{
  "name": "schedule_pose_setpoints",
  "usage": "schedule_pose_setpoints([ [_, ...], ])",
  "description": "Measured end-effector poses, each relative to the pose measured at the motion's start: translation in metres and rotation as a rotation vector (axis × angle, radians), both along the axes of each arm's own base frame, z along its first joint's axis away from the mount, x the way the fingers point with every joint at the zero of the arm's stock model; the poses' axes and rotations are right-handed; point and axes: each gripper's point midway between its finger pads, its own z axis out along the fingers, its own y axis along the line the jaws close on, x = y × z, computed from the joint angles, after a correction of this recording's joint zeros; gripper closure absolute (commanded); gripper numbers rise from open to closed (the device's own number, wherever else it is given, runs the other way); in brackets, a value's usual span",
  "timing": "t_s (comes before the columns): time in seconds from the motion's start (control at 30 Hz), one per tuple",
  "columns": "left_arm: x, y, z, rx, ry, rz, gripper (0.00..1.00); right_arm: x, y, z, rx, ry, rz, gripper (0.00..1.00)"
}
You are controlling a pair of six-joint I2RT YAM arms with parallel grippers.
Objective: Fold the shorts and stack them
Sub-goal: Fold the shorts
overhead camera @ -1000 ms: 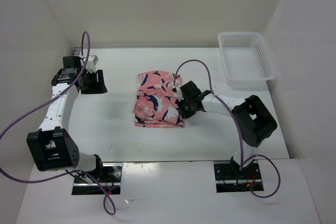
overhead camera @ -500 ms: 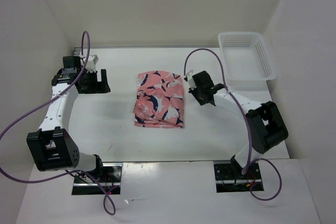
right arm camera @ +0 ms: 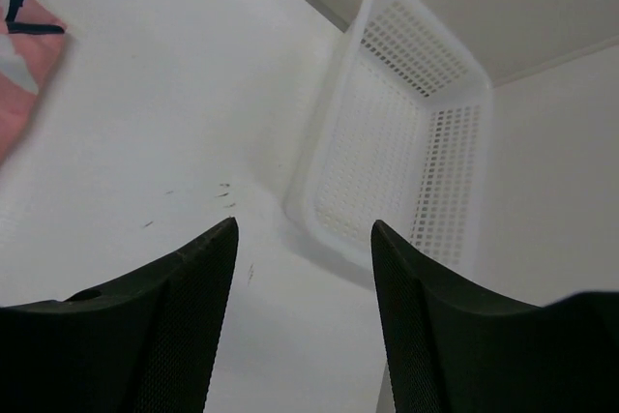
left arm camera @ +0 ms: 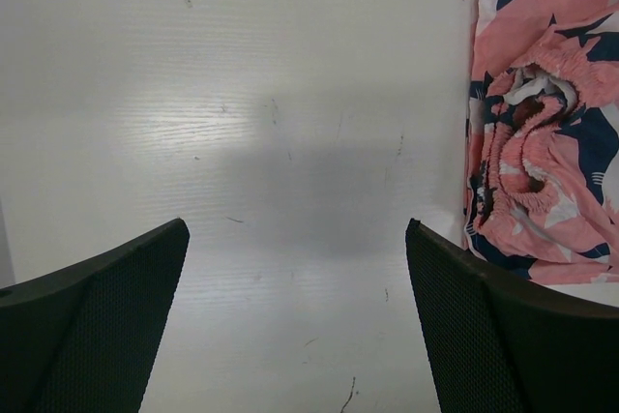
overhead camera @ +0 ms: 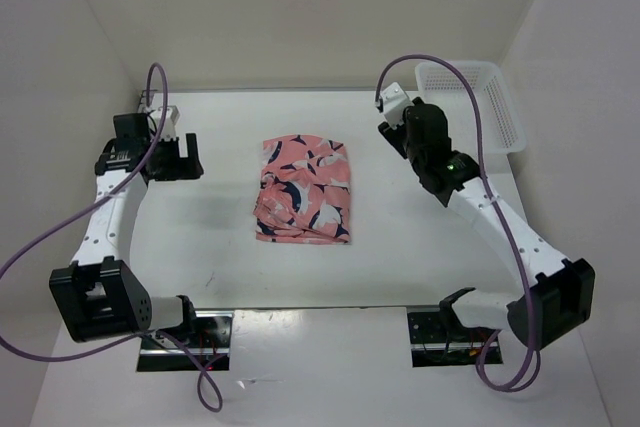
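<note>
**Item under task.** The shorts (overhead camera: 305, 192) lie at the centre of the tabletop (overhead camera: 210, 227) as one compact folded bundle. The left wrist view shows the gathered waistband bunched on the side facing nine o'clock. I cannot tell how many pairs the bundle holds.

**Left tool** (left arm camera: 295, 229). The fingers are spread wide with nothing between them. It sits well above bare tabletop at nine o'clock of the bundle, apart from the cloth.

**Right tool** (right arm camera: 305, 227). The fingers are parted and hold nothing. It is raised at about two o'clock of the bundle, facing the white mesh basket (overhead camera: 505, 112) in the two o'clock corner of the tabletop.

**Step in hand.** Neither tool touches the fabric. In my judgement this is a release after a fold, with both arms standing off. No further pair is visible in the basket or elsewhere on the tabletop, so the task appears at or near its end.

**Next move.** If the bundle is accepted, both arms need only retire. If the bunched waistband is judged untidy, the left tool is the nearer one. It would need to approach from nine o'clock, press or pinch that edge and flatten it without dragging the whole bundle.
</note>
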Motion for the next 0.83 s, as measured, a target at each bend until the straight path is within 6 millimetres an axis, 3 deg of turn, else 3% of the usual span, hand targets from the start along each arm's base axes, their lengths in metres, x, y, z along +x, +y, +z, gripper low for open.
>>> schedule_pose_setpoints([
  [0.13, 0.000, 0.003, 0.006, 0.017, -0.029, 0.010, 0.00, -0.006, -0.008, 0.013, 0.000, -0.038, -0.016, 0.34],
  [0.37, 0.000, 0.004, 0.004, 0.022, -0.037, 0.013, 0.00, -0.011, -0.027, -0.001, -0.023, -0.015, -0.065, 0.33],
  [0.83, -0.004, 0.003, 0.008, 0.026, -0.059, 0.014, 0.00, -0.024, -0.035, -0.004, -0.020, -0.022, -0.076, 0.31],
])
